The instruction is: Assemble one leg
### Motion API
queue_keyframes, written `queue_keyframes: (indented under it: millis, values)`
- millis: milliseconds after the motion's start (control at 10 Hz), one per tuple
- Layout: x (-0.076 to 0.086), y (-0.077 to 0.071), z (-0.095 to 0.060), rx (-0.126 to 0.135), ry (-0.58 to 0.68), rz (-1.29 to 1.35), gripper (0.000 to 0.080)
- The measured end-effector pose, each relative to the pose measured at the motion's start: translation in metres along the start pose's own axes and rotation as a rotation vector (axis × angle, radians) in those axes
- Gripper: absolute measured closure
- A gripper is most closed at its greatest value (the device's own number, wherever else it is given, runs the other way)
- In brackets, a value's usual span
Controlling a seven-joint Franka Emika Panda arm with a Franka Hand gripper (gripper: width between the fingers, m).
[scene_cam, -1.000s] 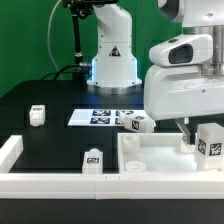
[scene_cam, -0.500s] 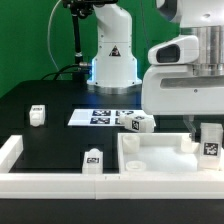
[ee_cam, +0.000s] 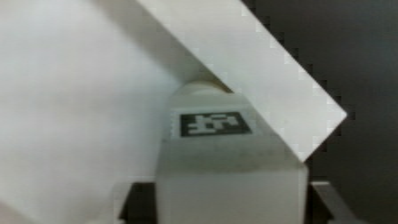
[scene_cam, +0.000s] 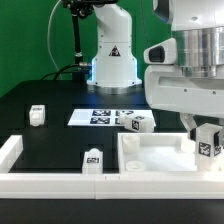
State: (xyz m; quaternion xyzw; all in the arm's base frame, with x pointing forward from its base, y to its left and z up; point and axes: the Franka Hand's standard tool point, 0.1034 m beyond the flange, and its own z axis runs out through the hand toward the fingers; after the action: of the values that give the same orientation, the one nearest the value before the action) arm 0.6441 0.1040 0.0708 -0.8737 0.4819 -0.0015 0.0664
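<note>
My gripper is shut on a leg, a small white post with a black-and-white tag. It holds the leg upright over the corner of the white tray-like tabletop on the exterior view's right. In the wrist view the leg fills the space between my dark fingers, with the tabletop's rim corner just beyond its end. I cannot tell whether the leg touches the tabletop. Three more legs are loose: one at the far left, one just left of the tabletop, one behind it.
The marker board lies flat behind the tabletop, in front of the robot base. A low white wall runs along the table's front and left edges.
My gripper, with the leg in it, has shifted slightly above the tabletop's right corner, ending a little further to the exterior view's left. The loose legs and the tabletop have not moved.
</note>
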Motion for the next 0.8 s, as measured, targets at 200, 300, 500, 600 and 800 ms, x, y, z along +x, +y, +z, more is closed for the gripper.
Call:
queue_keyframes:
  millis: [200,300,500,600,800]
  values:
    - [0.001,0.001,0.0,0.005,-0.011,0.055,0.0511]
    - [0.001,0.001,0.0,0.006,-0.011,0.034,0.0507]
    - [-0.002,0.001,-0.002,-0.038,-0.026,-0.185,0.0282]
    - [-0.003,0.0,-0.005,-0.069,-0.046,-0.38,0.0282]
    - [-0.01,-0.001,-0.005,-0.078,-0.085,-0.647,0.0157]
